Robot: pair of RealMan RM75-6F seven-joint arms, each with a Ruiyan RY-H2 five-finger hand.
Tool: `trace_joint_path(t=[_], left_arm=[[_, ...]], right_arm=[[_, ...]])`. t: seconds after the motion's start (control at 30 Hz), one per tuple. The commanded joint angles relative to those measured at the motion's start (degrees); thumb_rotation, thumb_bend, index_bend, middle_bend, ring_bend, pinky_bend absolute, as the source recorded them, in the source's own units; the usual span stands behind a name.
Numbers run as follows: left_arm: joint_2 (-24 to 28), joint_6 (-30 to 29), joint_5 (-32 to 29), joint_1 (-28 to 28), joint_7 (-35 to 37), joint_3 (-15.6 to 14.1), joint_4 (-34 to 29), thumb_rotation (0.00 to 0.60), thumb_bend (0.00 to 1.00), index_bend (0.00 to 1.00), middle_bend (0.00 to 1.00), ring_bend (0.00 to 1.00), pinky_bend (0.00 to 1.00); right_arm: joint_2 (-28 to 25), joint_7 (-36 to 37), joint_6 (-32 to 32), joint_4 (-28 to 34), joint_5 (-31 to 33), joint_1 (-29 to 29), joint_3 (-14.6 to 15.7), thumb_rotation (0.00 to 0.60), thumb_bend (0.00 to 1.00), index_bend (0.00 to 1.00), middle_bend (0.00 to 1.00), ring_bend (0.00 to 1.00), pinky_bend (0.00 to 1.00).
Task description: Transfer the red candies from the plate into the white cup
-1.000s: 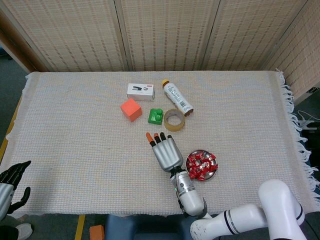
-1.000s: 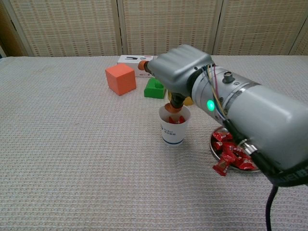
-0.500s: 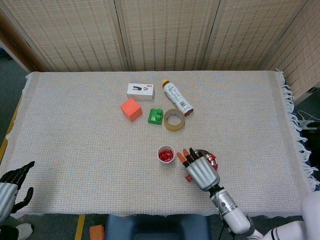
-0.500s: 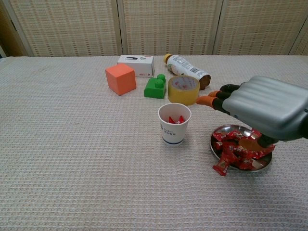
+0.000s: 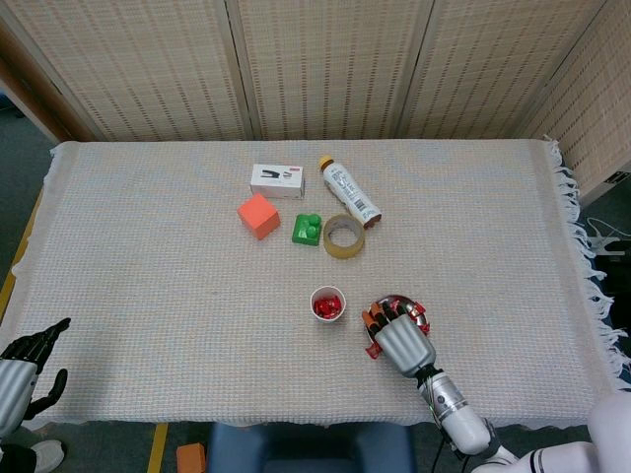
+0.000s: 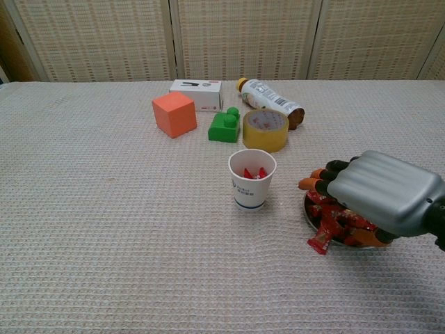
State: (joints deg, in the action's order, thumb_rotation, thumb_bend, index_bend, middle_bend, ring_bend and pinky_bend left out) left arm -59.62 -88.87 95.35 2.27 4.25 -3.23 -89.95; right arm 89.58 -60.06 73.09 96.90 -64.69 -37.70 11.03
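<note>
The white cup [image 5: 327, 303] [image 6: 252, 182] stands mid-table with a few red candies in it. Just to its right is the metal plate [image 5: 395, 299] [image 6: 306, 211] heaped with red candies [image 5: 414, 313] [image 6: 334, 219]. My right hand [image 5: 399, 341] [image 6: 381, 195] lies palm-down over the plate, its fingers bent down onto the heap; whatever is under it is hidden. One candy [image 6: 318, 243] hangs over the plate's near rim. My left hand [image 5: 26, 363] sits off the table's near left corner, fingers apart and empty.
Behind the cup lie a tape roll [image 5: 344, 236] [image 6: 265, 130], a green block [image 5: 308, 229], an orange cube [image 5: 258, 215], a white box [image 5: 277, 180] and a bottle [image 5: 350, 192] on its side. A woven cloth covers the table.
My right hand went from above the cup to the plate, then sank onto the candies with its fingers curling in. The left hand has barely moved.
</note>
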Motion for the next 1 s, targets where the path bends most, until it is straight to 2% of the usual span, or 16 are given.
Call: trace_joint_path(t=[0.03, 0.27, 0.73, 1.0], left_arm=[[0.10, 0.05, -0.15, 0.04, 0.29, 0.07, 0.07, 0.600, 0.52, 0.00, 0.15, 0.21, 0.25], [0.12, -0.19, 0.14, -0.03, 0.41, -0.04, 0.07, 0.600, 0.53, 0.00, 0.15, 0.21, 0.25], [0.06, -0.20, -0.02, -0.06, 0.22, 0.02, 0.01, 0.600, 0.53, 0.00, 0.15, 0.21, 0.25], [0.08, -0.01, -0.07, 0.02, 0.28, 0.02, 0.00, 0.600, 0.53, 0.00, 0.15, 0.21, 0.25]], right_arm=[[0.15, -0.03, -0.64, -0.50, -0.46, 0.42, -0.34, 0.600, 0.21, 0.14, 0.17, 0.15, 0.35], [0.40, 0.86, -1.72, -2.36, -2.11, 1.99, -0.31, 0.600, 0.21, 0.25, 0.21, 0.17, 0.38], [0.23, 0.98, -3.15, -4.33, -3.73, 4.36, -0.92, 0.600, 0.21, 0.25, 0.21, 0.18, 0.41], [0.69, 0.56, -4.07, -5.23, -4.10, 5.39, -2.08, 0.600, 0.21, 0.28, 0.29, 0.26, 0.50]])
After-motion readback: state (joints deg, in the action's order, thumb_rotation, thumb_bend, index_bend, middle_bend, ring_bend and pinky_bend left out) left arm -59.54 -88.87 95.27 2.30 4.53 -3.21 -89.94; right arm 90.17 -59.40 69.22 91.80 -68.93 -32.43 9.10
